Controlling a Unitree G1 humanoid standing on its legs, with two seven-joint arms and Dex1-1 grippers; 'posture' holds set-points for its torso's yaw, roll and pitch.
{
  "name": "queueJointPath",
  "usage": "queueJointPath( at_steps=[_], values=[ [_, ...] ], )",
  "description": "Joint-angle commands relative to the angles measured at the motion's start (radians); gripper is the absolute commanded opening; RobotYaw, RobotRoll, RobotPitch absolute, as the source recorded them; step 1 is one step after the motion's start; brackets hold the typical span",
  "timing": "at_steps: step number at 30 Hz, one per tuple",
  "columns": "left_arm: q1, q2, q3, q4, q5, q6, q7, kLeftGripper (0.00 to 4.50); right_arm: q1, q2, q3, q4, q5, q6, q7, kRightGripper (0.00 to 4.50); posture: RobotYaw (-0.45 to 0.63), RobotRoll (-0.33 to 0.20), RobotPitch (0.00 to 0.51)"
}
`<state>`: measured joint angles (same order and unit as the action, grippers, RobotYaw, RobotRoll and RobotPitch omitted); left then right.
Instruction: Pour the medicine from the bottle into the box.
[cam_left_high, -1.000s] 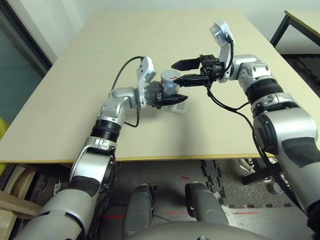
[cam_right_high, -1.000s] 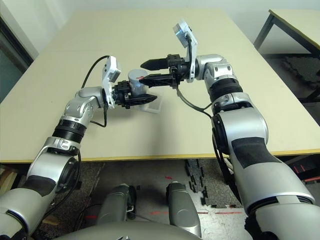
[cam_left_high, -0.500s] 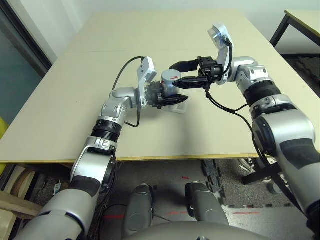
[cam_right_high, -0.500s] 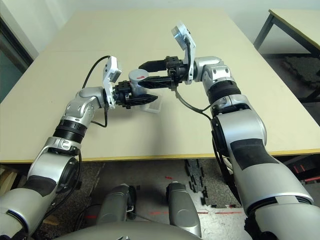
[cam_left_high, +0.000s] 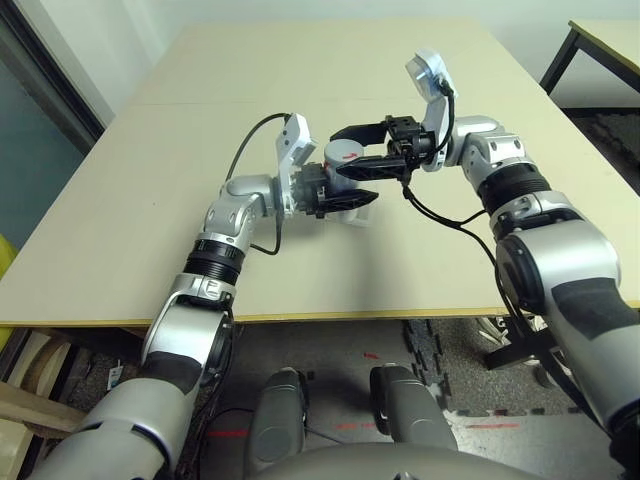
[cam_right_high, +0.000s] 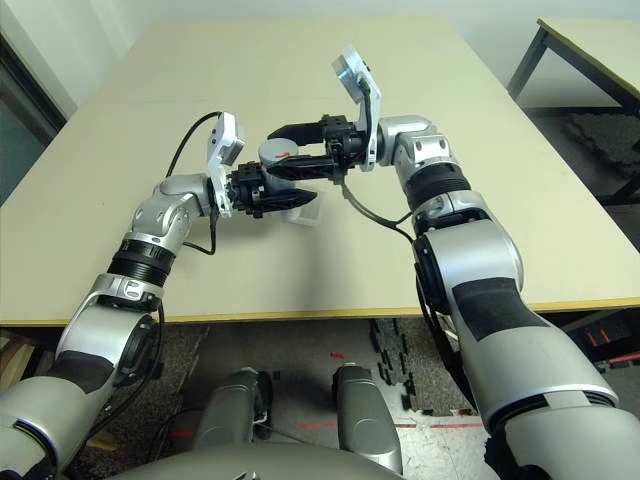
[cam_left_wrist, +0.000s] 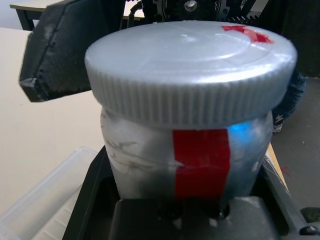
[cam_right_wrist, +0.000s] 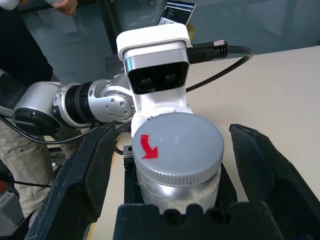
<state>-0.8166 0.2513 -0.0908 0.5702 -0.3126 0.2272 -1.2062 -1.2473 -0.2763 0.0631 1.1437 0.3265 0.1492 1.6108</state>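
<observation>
Holding the bottle (cam_left_high: 338, 170) upright above the box (cam_left_high: 358, 212), the left claw (cam_left_high: 330, 195) stays clamped on its body; the right claw (cam_right_wrist: 172, 165), fingers apart, straddles the cap (cam_right_wrist: 177, 145) from 3 o'clock. Uncapping and pouring remain undone.
</observation>
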Motion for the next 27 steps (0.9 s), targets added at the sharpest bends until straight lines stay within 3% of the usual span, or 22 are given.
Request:
queueJointPath(
  at_steps=[1,4,8,19,23,27],
  values=[
    [-0.005,0.0,-0.007,0.005,0.01,0.0,-0.002,2.72,-0.015,0.006,-0.018,0.011,-0.017,-0.01,0.004,4.5,-0.1,0.0,0.07],
    [-0.005,0.0,-0.007,0.006,0.01,0.0,-0.002,2.72,-0.016,0.008,-0.026,0.016,-0.024,-0.014,0.004,3.92,-0.1,0.0,0.07],
    [-0.005,0.0,-0.007,0.006,0.01,0.0,-0.003,2.72,-0.016,0.01,-0.035,0.018,-0.034,-0.017,0.004,2.59,-0.1,0.0,0.07],
    [-0.002,0.002,-0.009,0.002,0.01,0.003,-0.004,2.72,-0.035,0.008,-0.095,0.019,0.018,0.098,0.004,2.58,-0.1,0.0,0.07],
    [0.0,0.0,-0.01,-0.001,0.009,0.003,-0.003,2.72,-0.069,-0.001,-0.186,0.045,0.065,0.203,-0.018,2.58,-0.1,0.0,0.068],
    [0.004,-0.002,-0.012,-0.006,0.008,0.003,-0.002,2.72,-0.094,-0.007,-0.284,0.07,0.098,0.226,-0.149,2.58,-0.1,0.0,0.067]
  ],
)
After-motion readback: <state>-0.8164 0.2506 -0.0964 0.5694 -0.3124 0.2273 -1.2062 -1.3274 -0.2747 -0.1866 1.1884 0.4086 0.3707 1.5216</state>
